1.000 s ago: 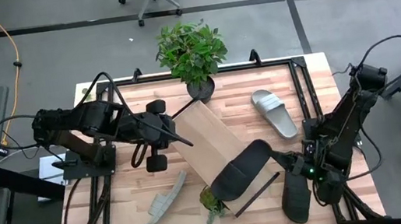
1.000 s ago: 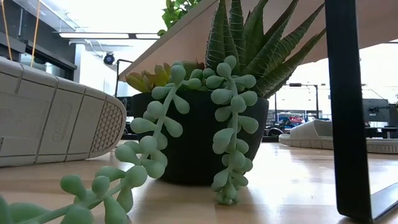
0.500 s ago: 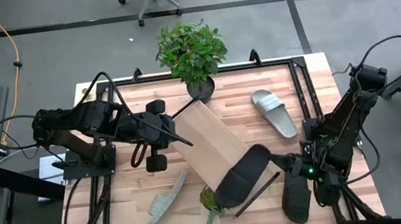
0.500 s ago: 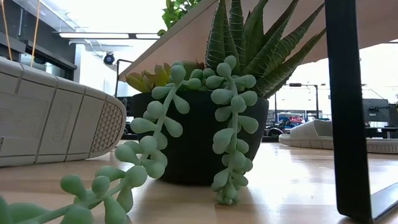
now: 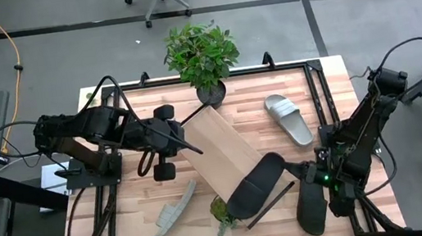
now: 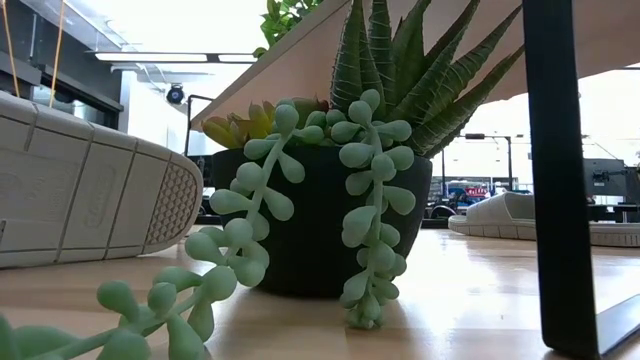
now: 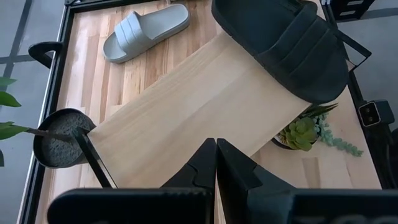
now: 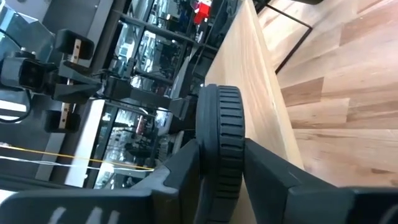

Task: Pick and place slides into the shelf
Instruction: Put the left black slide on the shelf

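The shelf (image 5: 217,146) is a light-wood board on a thin dark frame and stands diagonally mid-table. One black slide (image 5: 255,186) lies tilted over the shelf's near end and is held by my right gripper (image 5: 295,171). The second black slide (image 5: 310,207) lies flat on the table beside the right arm. One grey slide (image 5: 288,118) lies flat near the far right. The other grey slide (image 5: 173,212) rests on its side edge at the near left. My left gripper (image 7: 216,149) is shut and hovers at the shelf's left long edge. My right gripper pinches the black slide by the rim of its sole (image 8: 221,134), at the end toward the table's right edge (image 5: 281,162). One finger (image 8: 183,171) lies on each face of the sole. The other end (image 7: 311,87) reaches over the shelf's near end, above the succulent.
A leafy plant in a dark pot (image 5: 209,92) stands at the shelf's far end. A small succulent pot (image 5: 221,210) sits under its near end and fills the low view (image 6: 320,230). A dark frame leg (image 6: 560,170) stands beside it. Bare tabletop (image 5: 144,198) lies near the left.
My right gripper has sunk a little, still shut on the black slide. The slide has sunk slightly with it over the shelf's near end. The left arm has kept still.
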You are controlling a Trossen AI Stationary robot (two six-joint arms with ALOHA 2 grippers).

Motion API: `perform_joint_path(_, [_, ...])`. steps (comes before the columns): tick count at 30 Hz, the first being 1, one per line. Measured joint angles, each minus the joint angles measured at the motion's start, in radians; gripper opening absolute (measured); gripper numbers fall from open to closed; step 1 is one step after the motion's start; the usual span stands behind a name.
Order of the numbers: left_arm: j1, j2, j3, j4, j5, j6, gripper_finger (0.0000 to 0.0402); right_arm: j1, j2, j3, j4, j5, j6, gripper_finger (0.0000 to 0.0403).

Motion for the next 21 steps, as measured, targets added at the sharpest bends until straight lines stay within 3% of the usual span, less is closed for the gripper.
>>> perform_joint_path(8, [0.000, 0.000, 0.000, 0.000, -0.005, 0.000, 0.0003, -0.001, 0.000, 0.000, -0.116, -0.073, 0.121, 0.0131])
perform_joint_path(21, [0.000, 0.000, 0.000, 0.000, -0.005, 0.000, 0.0003, -0.036, 0.000, 0.000, -0.148, -0.172, 0.139, 0.0131])
